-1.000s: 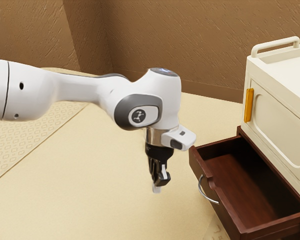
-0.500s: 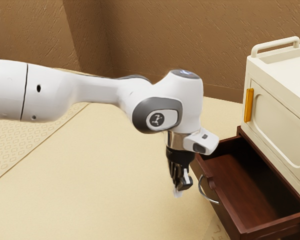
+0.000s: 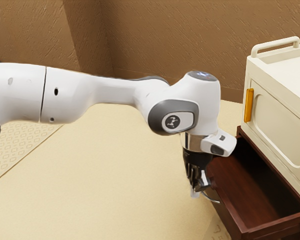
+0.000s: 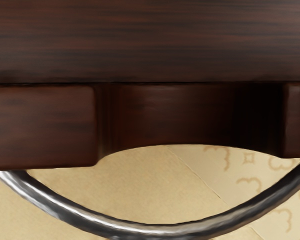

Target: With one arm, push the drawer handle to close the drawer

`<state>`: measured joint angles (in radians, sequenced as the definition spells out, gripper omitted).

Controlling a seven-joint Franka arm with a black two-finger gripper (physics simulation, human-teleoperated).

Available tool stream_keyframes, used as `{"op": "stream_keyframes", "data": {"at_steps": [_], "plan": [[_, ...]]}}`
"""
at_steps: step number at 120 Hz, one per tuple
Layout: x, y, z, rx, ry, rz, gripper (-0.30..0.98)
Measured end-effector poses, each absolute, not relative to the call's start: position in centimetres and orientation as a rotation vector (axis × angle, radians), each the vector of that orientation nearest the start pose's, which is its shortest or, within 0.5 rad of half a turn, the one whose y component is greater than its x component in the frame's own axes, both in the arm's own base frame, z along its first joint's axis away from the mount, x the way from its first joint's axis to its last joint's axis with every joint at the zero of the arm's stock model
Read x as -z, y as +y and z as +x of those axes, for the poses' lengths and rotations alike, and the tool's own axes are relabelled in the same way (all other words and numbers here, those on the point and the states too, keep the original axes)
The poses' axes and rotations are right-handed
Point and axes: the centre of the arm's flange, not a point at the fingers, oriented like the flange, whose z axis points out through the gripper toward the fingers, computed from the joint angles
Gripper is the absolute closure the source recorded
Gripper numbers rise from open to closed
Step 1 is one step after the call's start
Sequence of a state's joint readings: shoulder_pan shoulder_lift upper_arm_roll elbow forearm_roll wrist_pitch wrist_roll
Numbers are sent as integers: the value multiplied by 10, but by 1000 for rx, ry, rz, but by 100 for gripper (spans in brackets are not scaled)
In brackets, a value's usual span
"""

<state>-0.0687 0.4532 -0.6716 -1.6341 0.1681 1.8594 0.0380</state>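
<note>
A cream cabinet stood at the exterior view's right, an upright orange fitting on its front and a rail on top. Rough brown walls rose behind the pale, partly patterned floor.

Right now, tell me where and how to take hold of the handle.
I'd grip the handle at the middle of its curve, coming down from above and straddling the bar. It bows outward from the drawer front, and the open gap between them looks widest there, so that spot should give the most room.
</note>
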Motion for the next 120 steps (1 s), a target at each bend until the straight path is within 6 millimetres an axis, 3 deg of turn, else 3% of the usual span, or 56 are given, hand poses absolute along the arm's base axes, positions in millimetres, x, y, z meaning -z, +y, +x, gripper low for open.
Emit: {"op": "stream_keyframes", "data": {"at_steps": [120], "plan": [[-404,-429,558,56,1274,-3032,79]]}}
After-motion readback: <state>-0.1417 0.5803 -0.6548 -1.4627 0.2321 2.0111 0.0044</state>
